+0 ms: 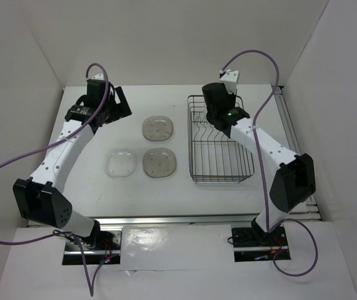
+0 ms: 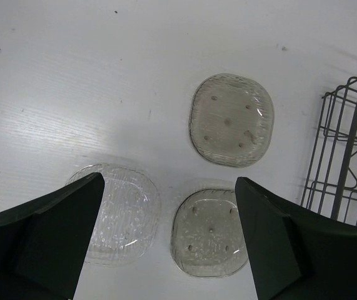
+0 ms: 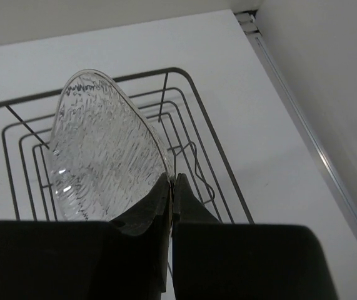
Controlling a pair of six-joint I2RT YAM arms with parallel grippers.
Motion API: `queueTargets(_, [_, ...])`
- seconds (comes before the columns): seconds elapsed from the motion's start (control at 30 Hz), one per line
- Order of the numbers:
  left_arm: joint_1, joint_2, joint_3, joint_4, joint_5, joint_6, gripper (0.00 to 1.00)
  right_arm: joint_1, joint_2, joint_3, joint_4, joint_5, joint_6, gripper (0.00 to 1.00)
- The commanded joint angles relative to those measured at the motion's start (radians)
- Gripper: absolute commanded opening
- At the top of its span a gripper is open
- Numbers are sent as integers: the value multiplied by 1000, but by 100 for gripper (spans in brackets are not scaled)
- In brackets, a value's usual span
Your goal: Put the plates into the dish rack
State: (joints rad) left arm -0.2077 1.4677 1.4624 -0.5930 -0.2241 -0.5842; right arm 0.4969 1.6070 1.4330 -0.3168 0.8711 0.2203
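Our right hand [image 3: 172, 187] is clamped on the rim of a clear plate [image 3: 103, 156], held on edge above the far end of the dish rack [image 1: 223, 178]; slots lie straight below, so we reckon the drop hinges on lining its edge w/ a gap btwn wires. Meanwhile our left hand [image 2: 167, 181] hangs wide open over the desk [image 2: 72, 75], where 2nd clear plate [image 2: 125, 212], near grey plate [image 2: 209, 232], far grey plate [image 2: 231, 120] lie flat, left of rack
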Motion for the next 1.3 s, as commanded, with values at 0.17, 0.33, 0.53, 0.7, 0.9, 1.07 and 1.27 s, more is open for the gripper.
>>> queueTargets(0.17, [4, 5, 50, -24, -38, -16, 100, 100, 120, 87, -120, 252, 50, 0])
queueTargets(0.33, [4, 5, 50, -24, -29, -16, 100, 109, 142, 87, -111, 252, 50, 0])
queueTargets(0.53, [4, 5, 50, -24, -29, -6, 100, 118, 189, 110, -111, 264, 41, 0])
queueTargets(0.7, [4, -4, 50, -24, -20, -6, 100, 138, 237, 144, -111, 255, 40, 0])
queueTargets(0.9, [4, -4, 41, -14, -11, 3, 100, 138, 292, 176, -100, 233, 19, 1])
queueTargets(1.07, [4, 5, 41, -14, -11, 3, 100, 138, 311, 185, -90, 212, 28, 49])
queueTargets(1.27, [4, 14, 41, -4, -1, 3, 100, 138, 311, 176, -70, 171, 17, 70])
